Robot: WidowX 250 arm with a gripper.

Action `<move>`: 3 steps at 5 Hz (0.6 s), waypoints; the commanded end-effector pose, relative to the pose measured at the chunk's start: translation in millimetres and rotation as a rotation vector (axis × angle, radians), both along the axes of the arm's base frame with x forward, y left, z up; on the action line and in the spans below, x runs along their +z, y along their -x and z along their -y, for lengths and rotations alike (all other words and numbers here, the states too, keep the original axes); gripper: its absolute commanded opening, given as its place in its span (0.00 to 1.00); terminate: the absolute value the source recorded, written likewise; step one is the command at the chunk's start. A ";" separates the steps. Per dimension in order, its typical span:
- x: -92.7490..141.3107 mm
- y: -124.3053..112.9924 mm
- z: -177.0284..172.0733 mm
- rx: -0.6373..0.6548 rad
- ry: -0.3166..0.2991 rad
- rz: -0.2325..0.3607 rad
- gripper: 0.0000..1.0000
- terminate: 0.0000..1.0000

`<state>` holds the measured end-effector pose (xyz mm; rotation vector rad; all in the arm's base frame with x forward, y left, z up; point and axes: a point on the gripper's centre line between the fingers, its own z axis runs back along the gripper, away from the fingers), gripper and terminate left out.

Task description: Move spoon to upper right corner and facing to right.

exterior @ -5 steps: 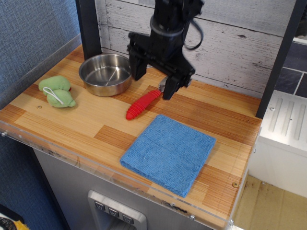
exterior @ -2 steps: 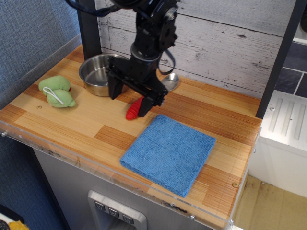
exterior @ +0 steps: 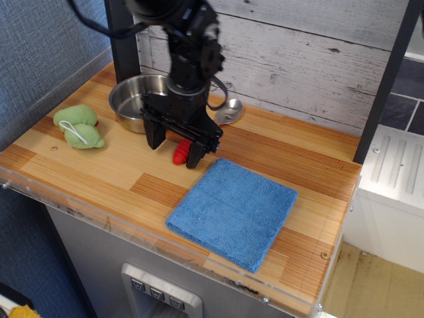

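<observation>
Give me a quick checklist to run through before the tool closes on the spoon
1. Tool open: ok, its fingers stand apart.
2. Fingers straddle the spoon: ok, the red handle tip shows between them.
3. Fingers low enough to grip: ok, they are down near the table top.
4. Clear of the steel pan: cannot tell, the left finger sits close beside its rim.
5. Clear of the blue cloth: ok, the cloth lies apart toward the front.
6. Upper right corner free for the spoon: ok, only bare wood shows there.

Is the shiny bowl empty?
Partly hidden. The steel pan shows only bare metal, but the arm covers its right side.
</observation>
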<state>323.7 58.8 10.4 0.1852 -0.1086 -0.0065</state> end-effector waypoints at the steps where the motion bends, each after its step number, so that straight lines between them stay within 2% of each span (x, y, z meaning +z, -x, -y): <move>1: 4.0 -14.0 18.5 -0.081 0.152 0.156 1.00 0.00; 2: 4.1 -13.4 23.7 -0.104 0.135 0.125 0.00 0.00; 3: 5.0 -12.9 27.3 -0.126 0.116 0.098 0.00 0.00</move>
